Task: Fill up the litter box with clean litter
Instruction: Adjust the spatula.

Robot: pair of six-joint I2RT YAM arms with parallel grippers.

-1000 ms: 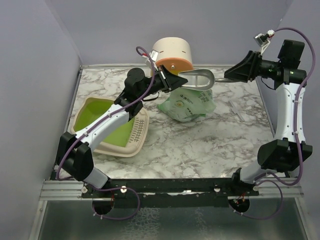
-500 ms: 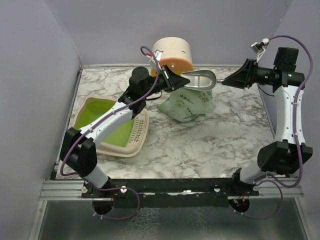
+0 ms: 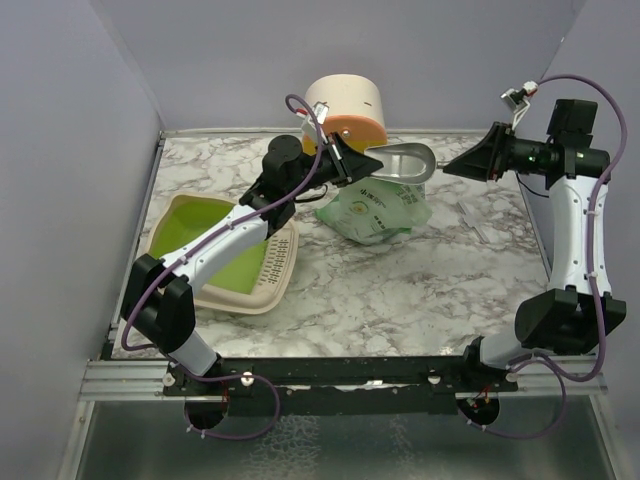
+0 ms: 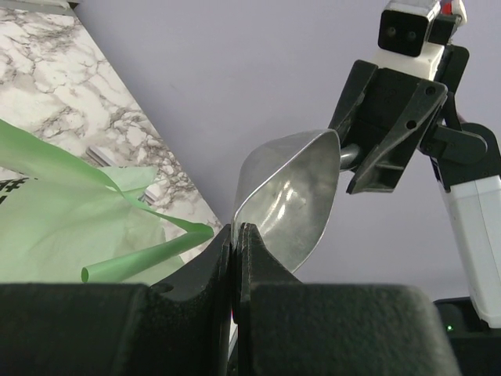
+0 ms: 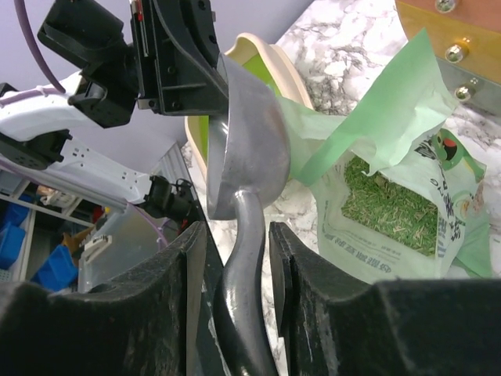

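The cream litter box with its lime-green inside lies at the left, and its rim shows in the right wrist view. The mint-green bag stands open mid-table, with litter granules visible inside. A grey metal scoop hangs in the air above the bag. My left gripper is shut on the scoop's bowl rim. My right gripper is open, its fingers on either side of the scoop's handle with a gap on each side. The scoop looks empty.
A cream cylinder with an orange face stands at the back wall just behind the scoop and bag. Purple walls close in the left, back and right. A few pale strips lie on the marble at the right.
My left arm has stretched to the right and carried the scoop a little towards the right gripper. My right wrist has shifted slightly, and its fingers now straddle the handle.
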